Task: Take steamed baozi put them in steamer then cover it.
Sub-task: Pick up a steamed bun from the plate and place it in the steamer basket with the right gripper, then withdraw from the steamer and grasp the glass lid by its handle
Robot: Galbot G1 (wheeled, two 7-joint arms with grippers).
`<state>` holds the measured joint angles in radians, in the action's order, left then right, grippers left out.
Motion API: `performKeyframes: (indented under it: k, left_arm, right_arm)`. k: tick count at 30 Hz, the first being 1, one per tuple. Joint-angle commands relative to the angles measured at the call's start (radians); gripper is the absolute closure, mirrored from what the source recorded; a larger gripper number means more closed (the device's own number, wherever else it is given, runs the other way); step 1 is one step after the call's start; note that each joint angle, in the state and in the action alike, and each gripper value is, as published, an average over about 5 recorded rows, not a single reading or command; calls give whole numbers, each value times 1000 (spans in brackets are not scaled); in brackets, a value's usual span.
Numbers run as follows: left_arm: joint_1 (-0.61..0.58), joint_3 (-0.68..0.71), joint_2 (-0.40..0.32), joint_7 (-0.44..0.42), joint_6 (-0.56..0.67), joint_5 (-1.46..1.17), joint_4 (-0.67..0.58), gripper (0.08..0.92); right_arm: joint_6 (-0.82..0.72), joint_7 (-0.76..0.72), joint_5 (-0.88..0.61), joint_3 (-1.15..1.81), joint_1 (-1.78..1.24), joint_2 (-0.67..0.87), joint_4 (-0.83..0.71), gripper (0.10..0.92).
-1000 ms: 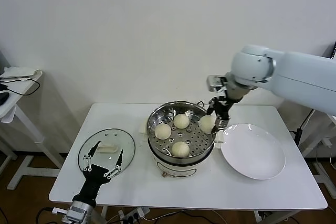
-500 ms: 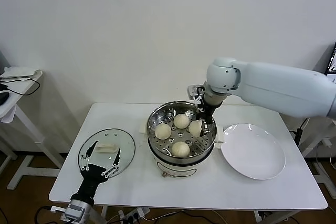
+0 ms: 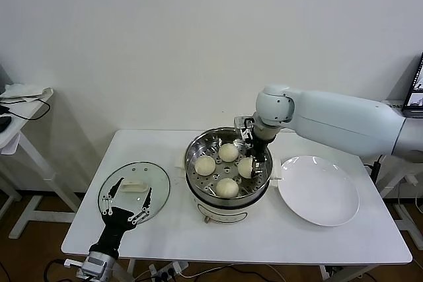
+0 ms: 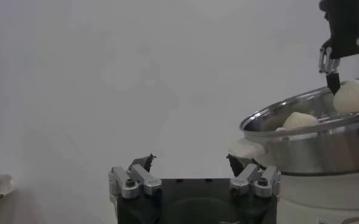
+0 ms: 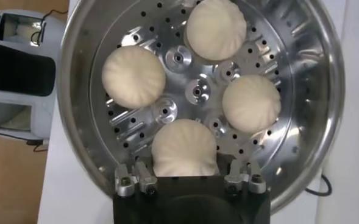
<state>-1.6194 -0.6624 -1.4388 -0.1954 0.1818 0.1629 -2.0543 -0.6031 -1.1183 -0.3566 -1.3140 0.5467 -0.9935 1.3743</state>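
Steamer [image 3: 198, 146] bears no readable writing; right end effector [image 3: 253, 163] grips baozi [image 5: 184, 148] inside.

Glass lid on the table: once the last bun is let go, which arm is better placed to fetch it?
Left, probably. The left pincer hovers open right over the glass lid, while the right pincer is shut on a bun inside the steamer.

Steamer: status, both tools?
Right tool shut on fourth baozi, low inside steamer. Left tool open, parked by glass lid. Three baozi seated. Lid off; nothing blocking.
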Motion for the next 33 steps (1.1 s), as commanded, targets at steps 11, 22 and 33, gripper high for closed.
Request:
performKeyframes:
  k: [11, 22, 33]
  left_arm:
    - [-2, -3, -1, 0, 0, -1, -2, 177]
    - [-14, 6, -7, 6, -2, 5, -30, 177]
    - [14, -11, -13, -2, -47, -78, -46, 177]
  right_arm:
    - [9, -1, 27, 50, -55, -4, -31, 337]
    - [102, -127, -77, 210, 55, 206, 8, 203]
    - [221, 56, -210, 815, -360, 527, 58, 203]
